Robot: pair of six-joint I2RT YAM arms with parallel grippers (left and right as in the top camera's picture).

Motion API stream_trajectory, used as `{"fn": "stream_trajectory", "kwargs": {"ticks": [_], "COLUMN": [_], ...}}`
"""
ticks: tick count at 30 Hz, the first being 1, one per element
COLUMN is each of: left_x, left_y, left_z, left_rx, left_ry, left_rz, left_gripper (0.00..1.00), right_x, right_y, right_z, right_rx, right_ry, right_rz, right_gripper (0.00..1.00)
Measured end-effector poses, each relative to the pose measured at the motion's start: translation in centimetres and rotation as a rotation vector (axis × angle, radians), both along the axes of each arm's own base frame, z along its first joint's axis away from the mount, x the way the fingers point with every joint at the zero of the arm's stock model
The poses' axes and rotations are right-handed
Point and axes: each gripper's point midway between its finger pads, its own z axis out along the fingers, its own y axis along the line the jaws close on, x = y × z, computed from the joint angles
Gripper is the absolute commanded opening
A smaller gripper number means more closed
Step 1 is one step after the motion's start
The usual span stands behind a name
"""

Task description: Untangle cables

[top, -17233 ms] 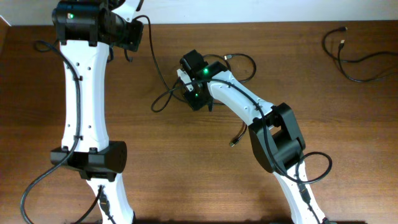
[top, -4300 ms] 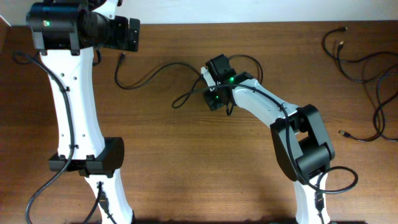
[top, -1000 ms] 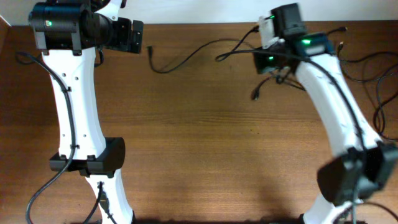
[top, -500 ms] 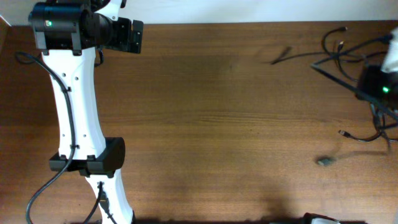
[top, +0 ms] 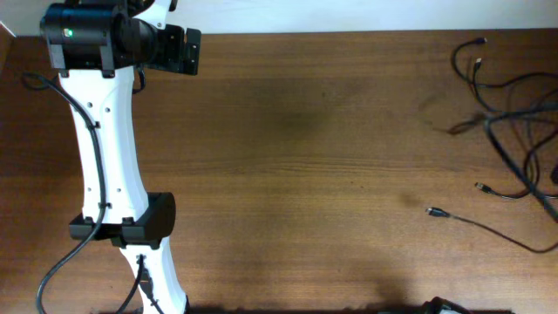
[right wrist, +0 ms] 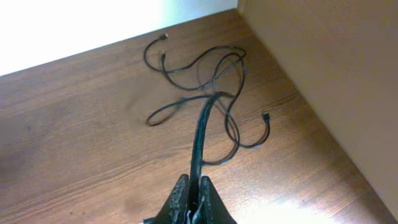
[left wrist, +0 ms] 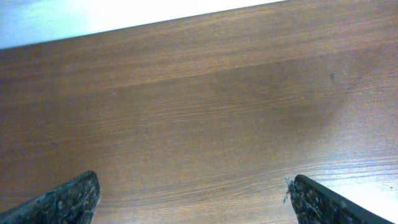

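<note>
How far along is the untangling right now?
Done: no cord lies stretched out by itself yet. In hand: the right claw is shut on a black cord. Left: the looped black cords beyond it cross one another.

A brown wooden table (top: 305,174) is shown, its grain running left to right. Thin black cables (top: 514,164) are spread in loose, overlapping loops at the far right, close to the right edge. One cable end with a small plug (top: 433,211) is laid nearer, apart from the loops.
</note>
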Motion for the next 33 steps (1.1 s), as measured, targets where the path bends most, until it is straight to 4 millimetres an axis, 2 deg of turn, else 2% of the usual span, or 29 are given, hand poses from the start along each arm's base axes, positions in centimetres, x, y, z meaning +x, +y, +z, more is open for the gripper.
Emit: {"fn": "stream_trajectory", "kwargs": {"ticks": [7,11,14,18,23,26,28,33], "left_x": [0.0,0.0,0.0,0.0,0.0,0.1,0.4,1.3], "left_y": [0.0,-0.1,-0.1,-0.1,-0.1,-0.1,-0.1,-0.2], "left_z": [0.0,0.0,0.0,0.0,0.0,-0.3,-0.8,-2.5], "left_rx": [0.0,-0.005,-0.006,-0.006,-0.006,-0.004,-0.001,0.003], "left_ry": [0.0,0.0,0.0,0.0,0.001,0.007,0.019,0.057], "left_rz": [0.0,-0.004,-0.004,-0.004,-0.005,-0.006,-0.01,-0.013], "left_gripper": [0.99,0.99,0.99,0.99,0.99,0.99,1.0,1.0], "right_x": [-0.6,-2.6,-3.9,-3.7,0.5,2.0,2.1,1.0], "right_y": [0.8,1.7,1.5,-0.3,-3.4,-5.1,-6.5,-8.5], "right_z": [-0.3,1.2,2.0,1.5,-0.7,-2.1,-2.7,-2.8], "right_rx": [0.025,-0.008,-0.038,-0.045,-0.013,0.025,0.045,0.061], "right_ry": [0.009,-0.055,-0.079,-0.048,0.027,0.054,0.059,0.049], "right_rz": [0.022,0.02,-0.016,-0.122,-0.198,-0.257,-0.313,-0.389], "right_gripper": [0.04,0.04,0.04,0.04,0.04,0.04,0.04,0.04]}}
